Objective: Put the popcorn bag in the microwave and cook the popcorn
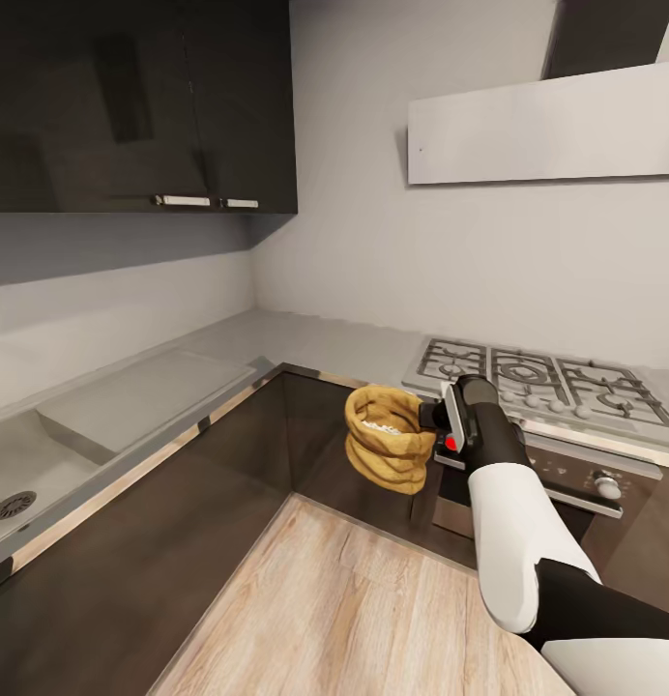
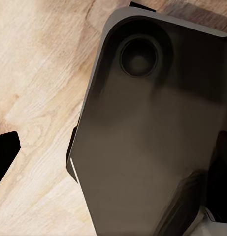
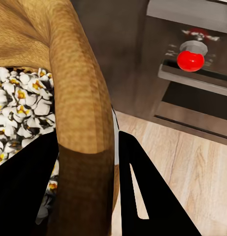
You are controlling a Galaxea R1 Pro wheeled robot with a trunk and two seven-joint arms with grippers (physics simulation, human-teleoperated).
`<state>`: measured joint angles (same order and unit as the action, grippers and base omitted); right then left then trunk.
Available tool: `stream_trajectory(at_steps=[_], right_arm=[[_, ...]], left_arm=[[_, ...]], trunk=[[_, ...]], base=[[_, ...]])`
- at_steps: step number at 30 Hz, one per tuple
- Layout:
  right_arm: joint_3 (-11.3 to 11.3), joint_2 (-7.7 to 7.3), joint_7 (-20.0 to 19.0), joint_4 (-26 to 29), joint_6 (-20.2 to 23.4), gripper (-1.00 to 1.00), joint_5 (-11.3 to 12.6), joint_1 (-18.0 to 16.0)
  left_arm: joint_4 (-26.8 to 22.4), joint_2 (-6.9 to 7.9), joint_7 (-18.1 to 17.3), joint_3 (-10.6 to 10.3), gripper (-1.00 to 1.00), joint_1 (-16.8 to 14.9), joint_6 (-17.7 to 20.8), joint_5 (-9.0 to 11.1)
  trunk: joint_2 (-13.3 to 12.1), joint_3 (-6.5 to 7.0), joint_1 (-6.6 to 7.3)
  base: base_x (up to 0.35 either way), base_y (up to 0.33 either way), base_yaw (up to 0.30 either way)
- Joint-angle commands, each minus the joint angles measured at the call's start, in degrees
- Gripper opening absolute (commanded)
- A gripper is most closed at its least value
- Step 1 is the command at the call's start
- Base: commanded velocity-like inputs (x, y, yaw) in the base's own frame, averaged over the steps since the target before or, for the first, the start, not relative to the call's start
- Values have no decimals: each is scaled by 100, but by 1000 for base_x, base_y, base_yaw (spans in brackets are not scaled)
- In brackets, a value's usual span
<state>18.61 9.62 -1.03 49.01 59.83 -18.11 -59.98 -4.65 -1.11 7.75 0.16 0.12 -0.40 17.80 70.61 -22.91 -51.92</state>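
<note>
My right gripper (image 1: 433, 418) is shut on the rolled rim of the popcorn bag (image 1: 386, 440) and holds it in the air, upright, in front of the dark corner cabinets and below the countertop (image 1: 305, 343) edge. In the right wrist view, one black finger (image 3: 143, 187) lies outside the bag's rim (image 3: 79, 98) and the other inside, next to white popped popcorn (image 3: 19, 108). The left gripper's dark fingertips (image 2: 5, 157) sit far apart at the picture's edges, over the robot's dark base (image 2: 143, 137). The microwave is out of view.
A sink (image 1: 44, 464) with a drainboard is set into the counter on the left. A gas hob (image 1: 538, 382) sits above a steel oven with a red knob (image 3: 190, 60) right behind the bag. Dark wall cabinets (image 1: 131, 106) and a hood (image 1: 547, 126) hang above. Wood floor (image 1: 373, 609) lies below.
</note>
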Motion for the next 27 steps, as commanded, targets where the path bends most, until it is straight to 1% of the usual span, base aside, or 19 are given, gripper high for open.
stream_trajectory(at_steps=[1,6,16,19,27], right_arm=[[20,5,0,6,17,-100,-19,-5],[20,5,-6,3,17,-100,-14,-5],[20,0,-11,3,17,-100,-13,-5],[20,-67,-26,3,17,-100,-17,-5],[20,-141,-20,9,17,-100,-17,-5]], left_arm=[[-9,-1,18,1,100,2,-4,30],[-9,5,19,11,100,2,-4,32],[-9,0,24,14,100,4,-4,39],[-9,-1,24,15,100,4,-4,39],[-9,-1,25,20,100,4,-4,39]], trunk=[[4,-6,0],[4,-3,0],[4,33,0],[4,45,0],[4,77,0]], base=[[0,0,0],[0,0,-32],[0,0,-223],[0,0,-226],[0,0,-258]])
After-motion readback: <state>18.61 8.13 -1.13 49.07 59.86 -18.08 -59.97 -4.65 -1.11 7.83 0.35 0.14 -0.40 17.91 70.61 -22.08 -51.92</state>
